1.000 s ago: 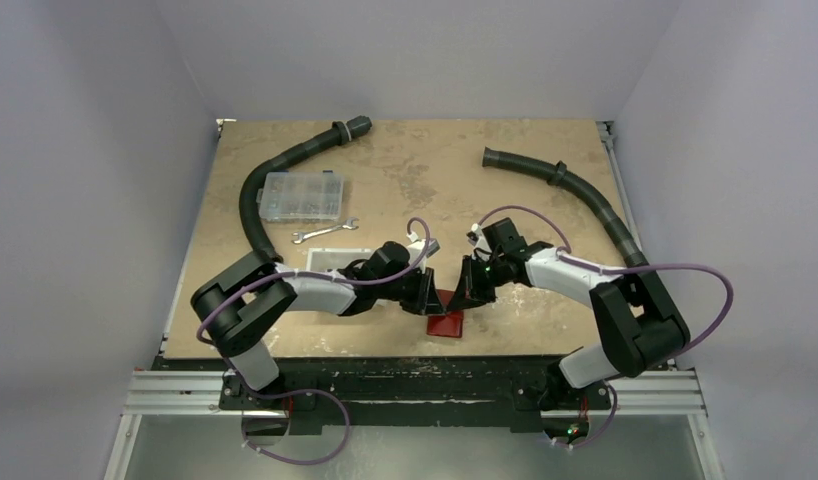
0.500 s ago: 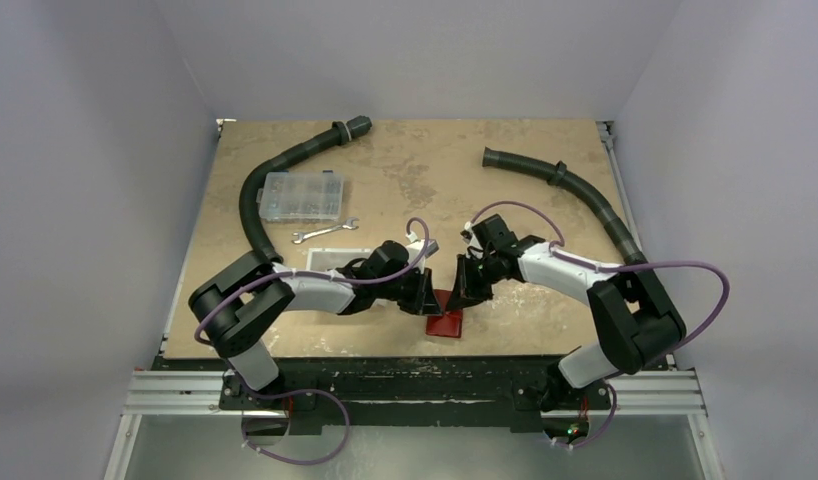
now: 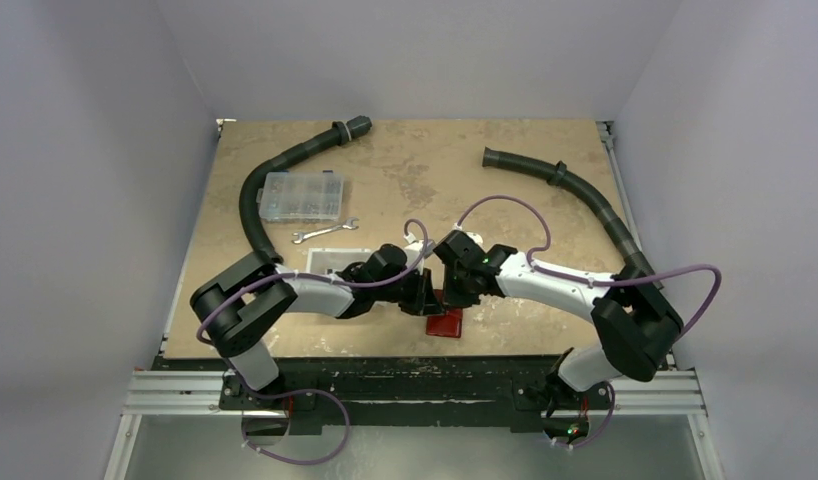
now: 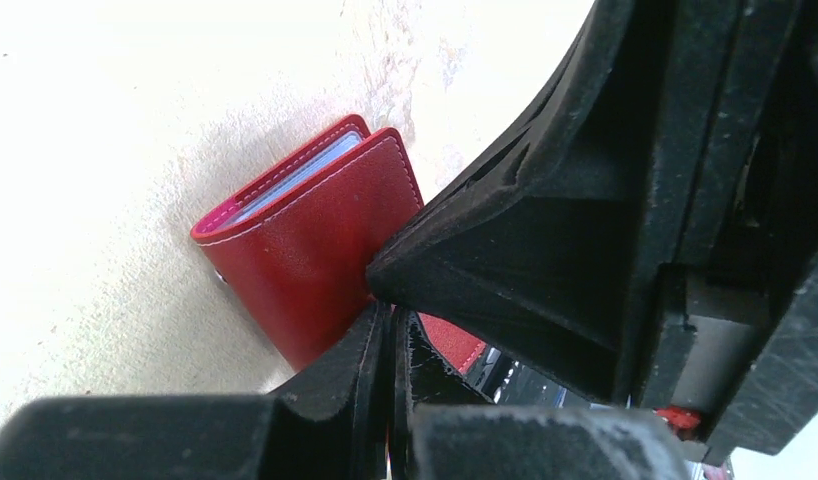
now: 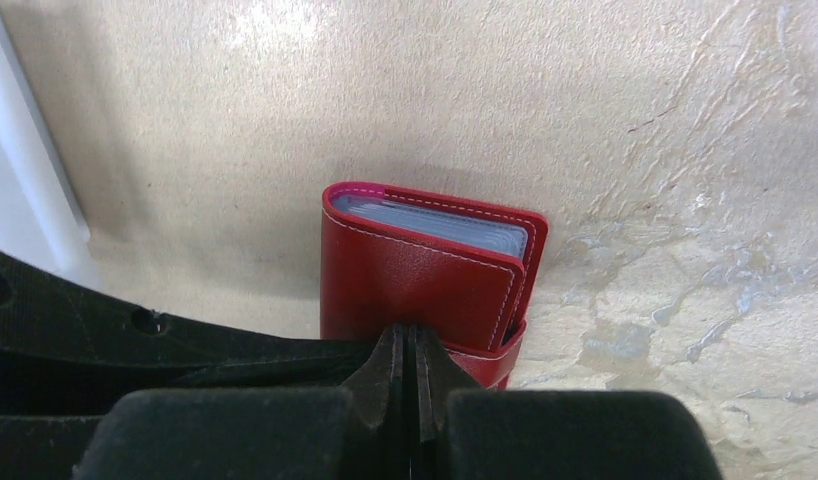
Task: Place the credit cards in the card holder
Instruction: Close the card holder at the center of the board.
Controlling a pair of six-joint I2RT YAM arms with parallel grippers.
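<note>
The red card holder (image 5: 415,270) lies folded on the table, near the front edge, also seen from above (image 3: 446,323) and in the left wrist view (image 4: 305,250). Light blue-grey edges of the credit cards (image 5: 435,222) show inside its far opening (image 4: 295,178). My right gripper (image 5: 413,335) is shut, its tips resting on the holder's top cover with nothing between them. My left gripper (image 4: 390,312) is shut too and meets the holder from the other side. Both grippers crowd together over it, left gripper (image 3: 428,298) and right gripper (image 3: 455,295).
A white bin (image 3: 335,260) stands just left of the left wrist. Behind it lie a wrench (image 3: 323,232) and a clear compartment box (image 3: 303,195). Black hoses curve along the back left (image 3: 260,185) and back right (image 3: 580,185).
The right wrist has swung left and now sits over the card holder, closer to the left gripper. The left gripper closed its last bit and stayed in place.
</note>
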